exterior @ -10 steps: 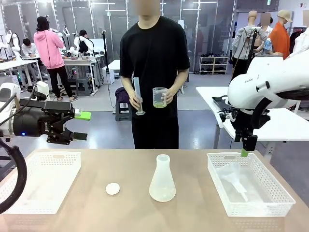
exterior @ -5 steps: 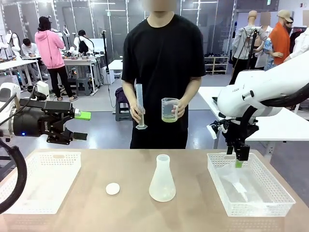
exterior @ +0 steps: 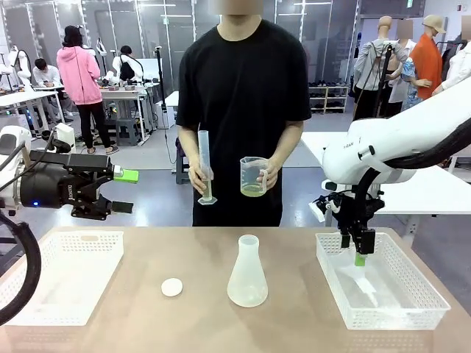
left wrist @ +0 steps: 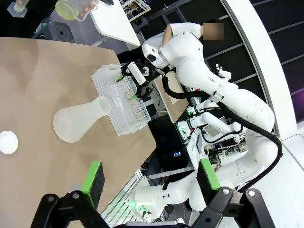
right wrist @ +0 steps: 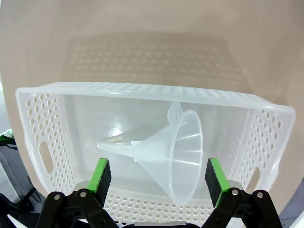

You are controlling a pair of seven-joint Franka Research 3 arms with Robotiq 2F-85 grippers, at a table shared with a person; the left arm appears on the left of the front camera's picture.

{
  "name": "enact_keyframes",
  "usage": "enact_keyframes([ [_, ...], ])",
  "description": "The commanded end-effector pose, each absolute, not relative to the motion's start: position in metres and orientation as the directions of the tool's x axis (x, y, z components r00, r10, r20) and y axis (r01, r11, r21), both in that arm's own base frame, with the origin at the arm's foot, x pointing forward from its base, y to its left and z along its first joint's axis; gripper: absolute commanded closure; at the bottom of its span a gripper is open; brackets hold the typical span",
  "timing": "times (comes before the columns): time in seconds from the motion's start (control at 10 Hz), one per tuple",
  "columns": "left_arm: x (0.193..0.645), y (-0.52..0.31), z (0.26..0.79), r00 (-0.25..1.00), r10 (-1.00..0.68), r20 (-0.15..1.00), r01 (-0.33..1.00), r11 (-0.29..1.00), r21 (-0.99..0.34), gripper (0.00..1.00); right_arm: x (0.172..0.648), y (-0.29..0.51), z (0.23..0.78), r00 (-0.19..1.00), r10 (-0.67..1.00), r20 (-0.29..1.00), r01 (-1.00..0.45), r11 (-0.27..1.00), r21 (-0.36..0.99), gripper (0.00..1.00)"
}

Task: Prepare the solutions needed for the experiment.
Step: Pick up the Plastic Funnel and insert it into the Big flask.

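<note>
The frosted translucent conical flask (exterior: 247, 272) at frame centre looks light, stiff and tippable; grasp its narrow neck. Left end effector (exterior: 124, 191) and right end effector (exterior: 358, 254) are spread, empty.

You can't make out any liquid in the flask (exterior: 247, 276) from the front, because its frosted wall hides the inside. The white disc (exterior: 171, 287) near it is too small for you to name. A black cable (exterior: 32, 265) covers part of the left basket (exterior: 81, 239) at its left end. In the right basket (exterior: 383, 312) the funnel (exterior: 364, 283) is only a faint shape through the open top. The right gripper (exterior: 360, 254) points down there, with a gap between its jaws. In the left wrist view the top edge cuts off the beaker (left wrist: 76, 7) and the cylinder (left wrist: 21, 5). The table (exterior: 294, 323) hides the person's (exterior: 243, 110) legs.
</note>
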State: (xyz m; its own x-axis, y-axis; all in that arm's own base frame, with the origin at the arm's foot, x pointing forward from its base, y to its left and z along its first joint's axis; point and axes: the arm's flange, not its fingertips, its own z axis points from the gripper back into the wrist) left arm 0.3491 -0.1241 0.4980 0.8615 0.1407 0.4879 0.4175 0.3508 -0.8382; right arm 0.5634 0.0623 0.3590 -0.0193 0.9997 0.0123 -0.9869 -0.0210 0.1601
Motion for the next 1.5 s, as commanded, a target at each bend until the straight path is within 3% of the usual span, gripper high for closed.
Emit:
enact_keyframes([
  [0.0, 0.3484, -0.1249, 0.5005, 0.867, 0.147, 0.476, 0.403, 0.356, -0.843, 0.00, 0.5705, 0.0579, 0.3575, -0.041, 0.999, 0.007, -0.982, -0.042, 0.185, 0.00],
  [0.1, 0.3484, -0.1249, 0.5005, 0.867, 0.147, 0.476, 0.403, 0.356, -0.843, 0.00, 0.5696, 0.0573, 0.3558, -0.034, 0.999, 0.001, -0.981, -0.034, 0.189, 0.00],
  [0.2, 0.3484, -0.1249, 0.5005, 0.867, 0.147, 0.476, 0.403, 0.356, -0.843, 0.00, 0.5696, 0.0562, 0.3543, -0.032, 0.999, 0.000, -0.984, -0.031, 0.176, 0.18],
  [0.3, 0.3484, -0.1249, 0.5005, 0.867, 0.147, 0.476, 0.403, 0.356, -0.843, 0.00, 0.5694, 0.0557, 0.3537, -0.021, 1.000, -0.014, -0.984, -0.018, 0.178, 0.19],
  [0.4, 0.3484, -0.1249, 0.5005, 0.867, 0.147, 0.476, 0.403, 0.356, -0.843, 0.00, 0.5684, 0.0554, 0.3535, -0.021, 1.000, -0.012, -0.985, -0.019, 0.172, 0.38],
  [0.5, 0.3484, -0.1249, 0.5005, 0.867, 0.147, 0.476, 0.403, 0.356, -0.843, 0.00, 0.5684, 0.0550, 0.3525, -0.025, 1.000, -0.009, -0.984, -0.023, 0.177, 0.39],
  [0.6, 0.3484, -0.1249, 0.5005, 0.867, 0.147, 0.476, 0.403, 0.356, -0.843, 0.00, 0.5682, 0.0553, 0.3518, -0.026, 1.000, -0.014, -0.984, -0.023, 0.176, 0.57],
  [0.7, 0.3484, -0.1249, 0.5005, 0.867, 0.147, 0.476, 0.403, 0.356, -0.843, 0.00, 0.5679, 0.0558, 0.3511, -0.028, 0.999, -0.022, -0.983, -0.023, 0.182, 0.58],
  [0.8, 0.3484, -0.1249, 0.5005, 0.867, 0.147, 0.476, 0.403, 0.356, -0.843, 0.00, 0.5680, 0.0564, 0.3505, -0.033, 0.999, -0.030, -0.982, -0.027, 0.185, 0.76],
  [0.9, 0.3484, -0.1249, 0.5005, 0.867, 0.147, 0.476, 0.403, 0.356, -0.843, 0.00, 0.5682, 0.0561, 0.3505, -0.035, 0.999, -0.032, -0.982, -0.028, 0.189, 0.77],
  [1.0, 0.3484, -0.1249, 0.5005, 0.867, 0.147, 0.476, 0.403, 0.356, -0.843, 0.00, 0.5680, 0.0559, 0.3510, -0.042, 0.998, -0.038, -0.980, -0.034, 0.198, 0.96],
  [1.4, 0.3484, -0.1249, 0.5005, 0.867, 0.147, 0.476, 0.403, 0.356, -0.843, 0.00, 0.5655, 0.0556, 0.3511, -0.021, 0.998, -0.054, -0.980, -0.010, 0.201, 1.00],
])
